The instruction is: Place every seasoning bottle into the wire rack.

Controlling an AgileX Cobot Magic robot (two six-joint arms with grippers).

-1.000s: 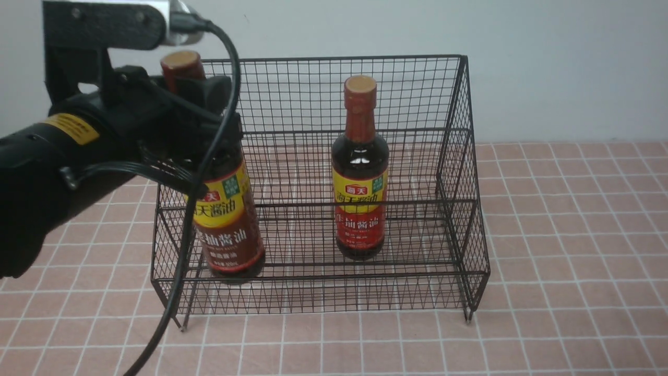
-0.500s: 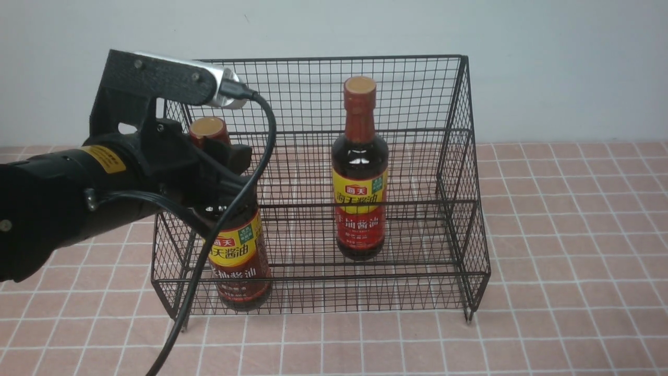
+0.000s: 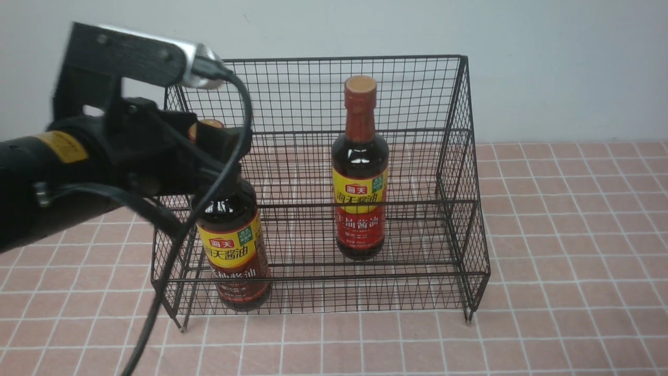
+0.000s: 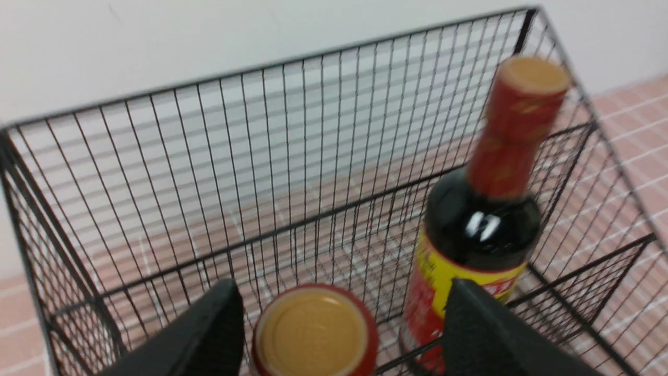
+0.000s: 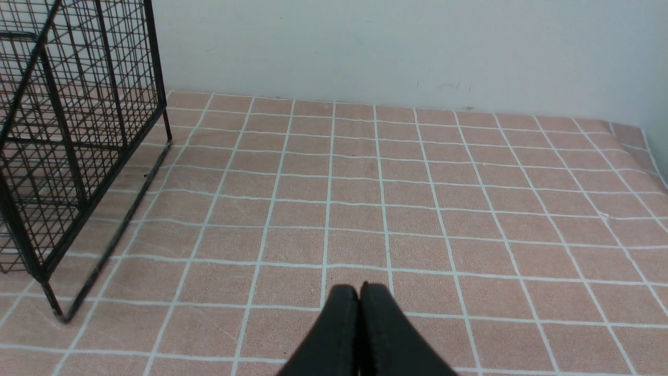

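Left arm (image 3: 62, 172) slanted in from the left, wrist above the front-left corner of rack (image 3: 334, 58). Left gripper (image 4: 342, 295) spread wide either side of cap (image 4: 313, 331) of brown-band bottle (image 3: 233, 245), fingers (image 4: 209, 334) clear of it. Right gripper (image 5: 359, 292) pressed together, empty, over tiles right of rack. Brown-band bottle upright on lower front tier, left end, near side mesh. Red-band bottle (image 3: 360, 172) upright on rear tier, right of centre, well apart. Open top; free tier room between bottles. Pink tiled surface (image 3: 574, 235), white grout; plain pale wall (image 3: 548, 62) behind.
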